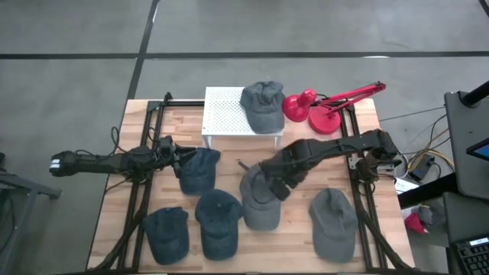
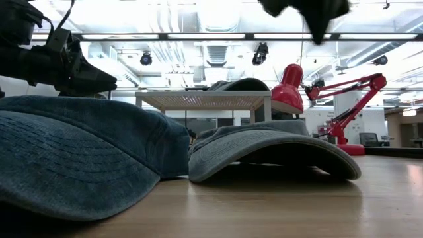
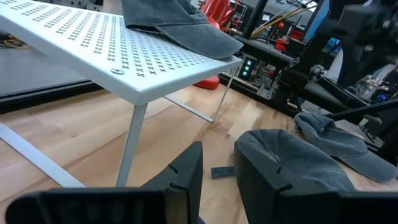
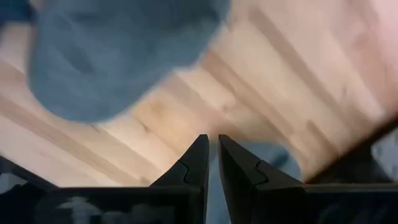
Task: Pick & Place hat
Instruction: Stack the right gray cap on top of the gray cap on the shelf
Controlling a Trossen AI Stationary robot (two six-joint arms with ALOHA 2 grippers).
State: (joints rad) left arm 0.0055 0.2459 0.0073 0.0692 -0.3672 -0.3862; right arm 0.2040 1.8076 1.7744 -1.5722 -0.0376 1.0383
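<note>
Overhead, six hats show on the wooden table [image 1: 306, 244]: one grey hat on the rack [image 1: 262, 105] atop a white perforated rack [image 1: 225, 114], and five on the boards. The left gripper [image 1: 178, 158] is held sideways above the edge of a blue hat [image 1: 199, 168] just in front of the rack. Its wrist view shows the two dark fingers [image 3: 186, 171] parted, with bare wood and a hat only in the background beyond them, so the claw is part open and touching neither. The right gripper [image 1: 263, 177] sits over the crown of a grey hat in the middle [image 1: 260, 200]. Only its wrist view reveals the fingers [image 4: 196, 165] nearly clenched, a strip of grey-blue cloth [image 4: 273, 155] showing between and beyond them; whether the cloth is actually pinched I cannot tell. The low view adds what the others hide: that grey hat's brim [image 2: 277, 149] arches up from the table. A red desk lamp [image 1: 325, 107] stands beside the rack.
</note>
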